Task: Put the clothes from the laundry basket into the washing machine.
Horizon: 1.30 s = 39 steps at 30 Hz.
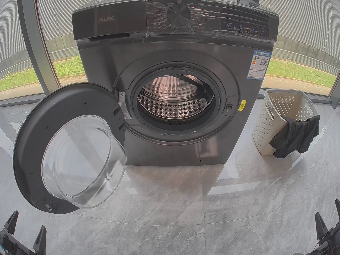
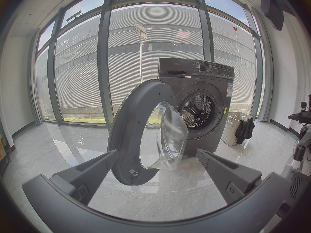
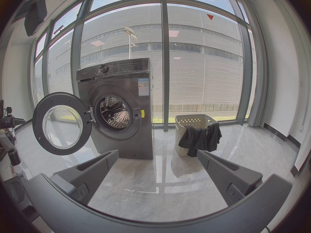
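**Dark clothes draped on basket, washer open**

The grey washing machine (image 1: 170, 153) stands well ahead of both claws, its round door (image 1: 35, 142) swung wide before the left gripper (image 2: 155, 154). Ahead of the right gripper (image 3: 157, 154), the white perforated laundry basket (image 1: 264, 131) stands just beside the machine, with dark clothes (image 1: 295, 137) hanging over its near rim.

You are looking at a grey marble floor (image 1: 219, 209) that is mirroring the daylight. Dark window frames (image 3: 166, 65) are rising behind it. Beyond the glass, a pale ribbed building (image 3: 201, 78), a grass strip (image 1: 67, 68) and a street lamp (image 2: 140, 49) are showing. Your own dark head (image 2: 274, 7) is hanging high between your arms.
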{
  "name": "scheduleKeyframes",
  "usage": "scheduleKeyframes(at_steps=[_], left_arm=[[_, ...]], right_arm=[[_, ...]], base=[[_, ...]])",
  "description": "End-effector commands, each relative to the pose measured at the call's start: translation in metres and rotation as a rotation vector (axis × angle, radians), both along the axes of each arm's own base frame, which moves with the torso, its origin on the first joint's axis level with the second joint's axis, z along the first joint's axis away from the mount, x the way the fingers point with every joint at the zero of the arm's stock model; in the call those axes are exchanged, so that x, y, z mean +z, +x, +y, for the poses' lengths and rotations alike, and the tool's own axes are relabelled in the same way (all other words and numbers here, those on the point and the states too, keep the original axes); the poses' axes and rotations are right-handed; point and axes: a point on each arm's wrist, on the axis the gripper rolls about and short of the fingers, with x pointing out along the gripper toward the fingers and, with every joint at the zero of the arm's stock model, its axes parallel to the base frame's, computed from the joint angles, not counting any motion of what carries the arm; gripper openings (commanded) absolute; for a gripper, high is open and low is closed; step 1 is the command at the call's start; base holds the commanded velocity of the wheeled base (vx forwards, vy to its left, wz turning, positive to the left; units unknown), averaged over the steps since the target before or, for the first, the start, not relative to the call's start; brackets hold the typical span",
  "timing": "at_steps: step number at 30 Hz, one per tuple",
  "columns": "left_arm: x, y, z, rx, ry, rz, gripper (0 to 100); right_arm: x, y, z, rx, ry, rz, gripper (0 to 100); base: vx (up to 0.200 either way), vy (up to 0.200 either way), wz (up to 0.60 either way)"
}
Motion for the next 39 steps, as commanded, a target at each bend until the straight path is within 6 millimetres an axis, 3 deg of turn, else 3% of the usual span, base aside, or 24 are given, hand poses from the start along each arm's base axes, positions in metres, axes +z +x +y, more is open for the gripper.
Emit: scheduleKeyframes(at_steps=[1, 5, 32, 39], left_arm=[[-0.0044, -0.0002, 0.0000, 0.008, 0.005, -0.002, 100], [-0.0044, -0.0002, 0.0002, 0.012, -0.002, -0.002, 100], [-0.0043, 0.0000, 0.0002, 0.014, -0.008, 0.000, 100], [-0.0044, -0.0002, 0.0002, 0.012, -0.005, -0.002, 100]], right_arm=[[-0.0050, 0.0004, 0.0000, 0.000, 0.006, 0.007, 100], [-0.0048, 0.0004, 0.0000, 0.001, 0.000, 0.005, 100], [-0.0048, 0.0004, 0.0000, 0.001, 0.000, 0.005, 100], [-0.0048, 0.0004, 0.0000, 0.003, 0.000, 0.005, 100]], base=[[0.000, 0.000, 0.00], [0.000, 0.000, 0.00], [0.000, -0.200, 0.00], [0.000, 0.000, 0.00]])
